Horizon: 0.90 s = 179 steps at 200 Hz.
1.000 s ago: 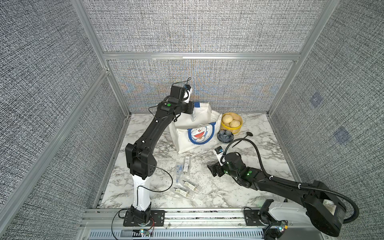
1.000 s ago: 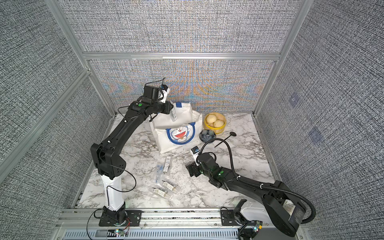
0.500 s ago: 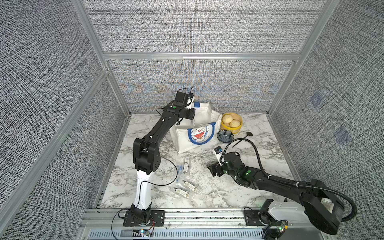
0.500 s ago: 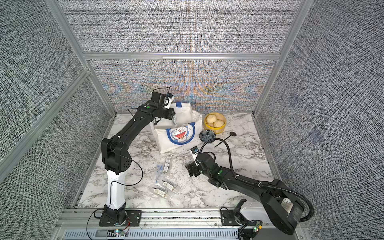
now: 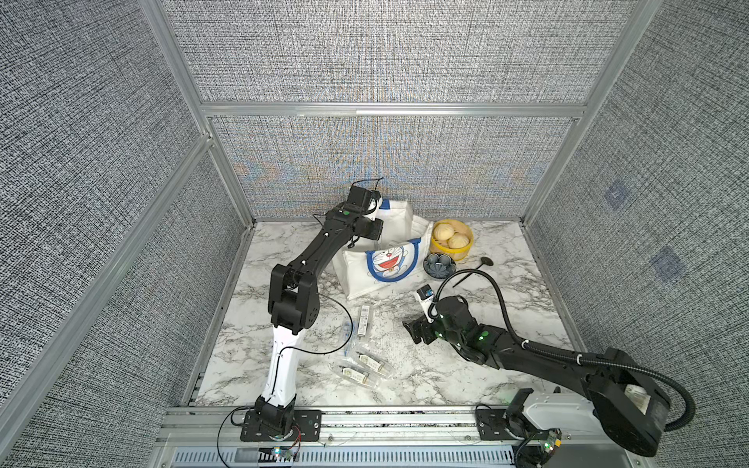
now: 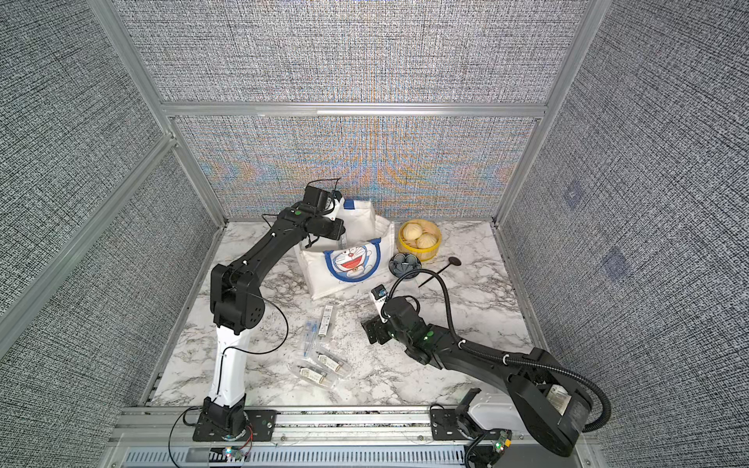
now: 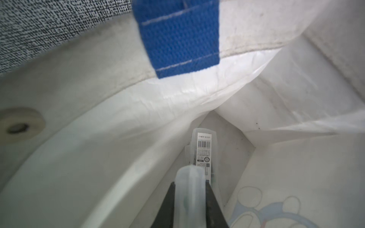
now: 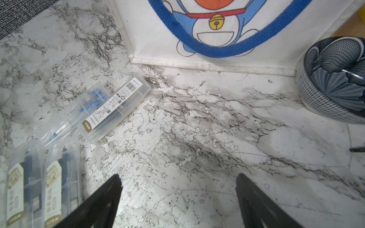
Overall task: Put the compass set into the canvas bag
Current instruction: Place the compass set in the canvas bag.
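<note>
**Top views:** left claw is nosed down into the mouth of the canvas bag. Its load is mostly hidden by the claw body. Right claw hangs low over the marble table, well apart from the bag. Spare cases lie out past its fingertips.

**Left wrist:** the claw has its fingers pressed onto the end of a clear compass set. Bag lining is all round the claw, so the set is inside the bag. Straight ahead of the tips, deeper down, is a labelled case with a barcode. Cannot tell whether it is the same case or a second one. A blue strap sits further ahead, at the rim.

**Right wrist:** the claw has its fingers spread wide, with only bare table between them. The bag front is ahead. The spare cases are off beside one finger and a patterned bowl beside the other.

**Step:** this looks like the drop-off of one set, carried in but not let go.

**Next:** spread the left fingers so the set falls, then back straight out, clear of the strap and lining. The right claw looks ready for the nearest spare case.
</note>
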Tool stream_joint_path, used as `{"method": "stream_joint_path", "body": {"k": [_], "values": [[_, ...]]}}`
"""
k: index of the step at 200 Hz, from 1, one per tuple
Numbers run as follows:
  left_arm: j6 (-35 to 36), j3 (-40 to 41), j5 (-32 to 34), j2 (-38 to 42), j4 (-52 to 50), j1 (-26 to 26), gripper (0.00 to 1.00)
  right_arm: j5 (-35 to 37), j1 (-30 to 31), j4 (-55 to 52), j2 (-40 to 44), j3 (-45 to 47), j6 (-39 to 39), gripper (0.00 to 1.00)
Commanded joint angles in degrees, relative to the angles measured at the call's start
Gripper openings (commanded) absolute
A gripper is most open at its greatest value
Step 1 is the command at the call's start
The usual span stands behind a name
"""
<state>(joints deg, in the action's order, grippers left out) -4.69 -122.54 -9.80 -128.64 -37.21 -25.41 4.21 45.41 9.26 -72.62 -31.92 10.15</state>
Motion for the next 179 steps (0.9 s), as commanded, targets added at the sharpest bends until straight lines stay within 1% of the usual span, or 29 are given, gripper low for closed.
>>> {"method": "stream_joint_path", "body": {"k": [1, 33, 55, 68, 112, 138, 164, 179], "values": [[0.7, 0.07, -1.05, 0.17, -0.67, -0.08, 0.19, 0.34, 0.18, -0.54, -0.06, -0.46, 0.31, 0.9], [0.72, 0.63, -1.41, 1.79, -1.72, -0.08, 0.3, 1.41, 0.11, -1.87, -0.06, -0.87, 0.63, 0.9], [0.86, 1.31, -1.7, 3.81, -1.78, -0.08, 0.38, 1.2, 0.17, -1.57, -0.39, -0.89, 0.79, 0.9], [0.96, 1.52, -2.27, 5.15, -1.79, -0.07, 0.41, 0.74, 0.15, -1.72, -0.84, -1.16, 0.88, 0.9], [2.17, 0.9, -5.52, 9.87, -3.07, -0.08, 0.44, 1.24, 0.13, -1.56, -1.38, -1.28, 0.76, 0.9], [3.1, 1.98, -6.67, 13.91, -4.42, -0.08, 0.45, 1.51, 0.17, -1.52, -1.81, -1.34, 0.26, 0.9], [2.81, 7.62, -7.28, 21.21, -2.74, -0.08, 0.45, 1.7, 0.15, -0.57, -1.91, -0.95, -0.36, 0.9], [1.57, 13.31, -8.13, 25.76, -0.53, -0.02, 0.45, 1.68, 0.13, -0.45, -2.42, -0.89, -1.21, 0.9]]}}
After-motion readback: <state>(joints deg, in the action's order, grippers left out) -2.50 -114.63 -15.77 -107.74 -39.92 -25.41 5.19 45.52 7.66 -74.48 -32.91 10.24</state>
